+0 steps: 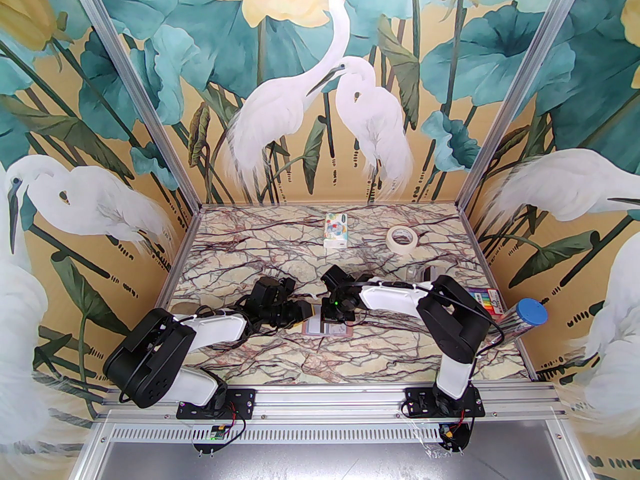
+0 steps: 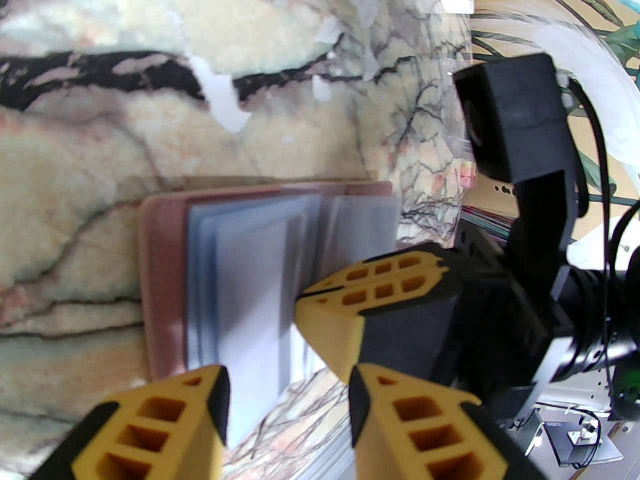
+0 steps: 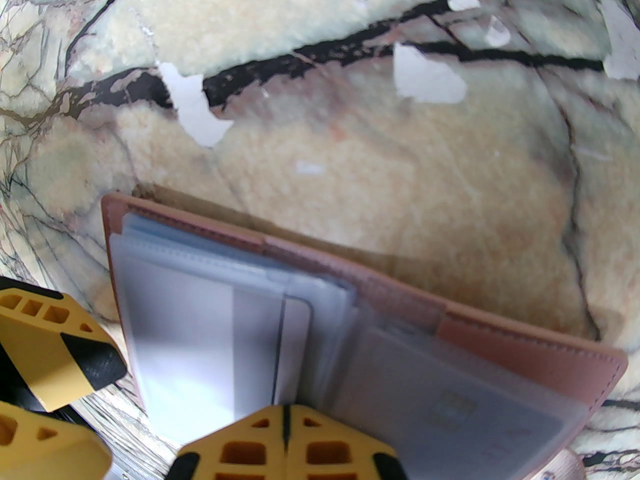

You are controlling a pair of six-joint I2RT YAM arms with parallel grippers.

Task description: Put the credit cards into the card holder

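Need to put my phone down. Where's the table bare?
Bare: far left, between wall and tissue pack; near strip before the card holder. Crowded: centre, under left pincer and right pincer; right side, with tape roll, striped pack, tube.

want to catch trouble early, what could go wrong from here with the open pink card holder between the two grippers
The open left gripper and shut right gripper crowd close over the pink leather card holder; they could collide. Its clear plastic sleeves fan loosely, so an insertion could miss its pocket.
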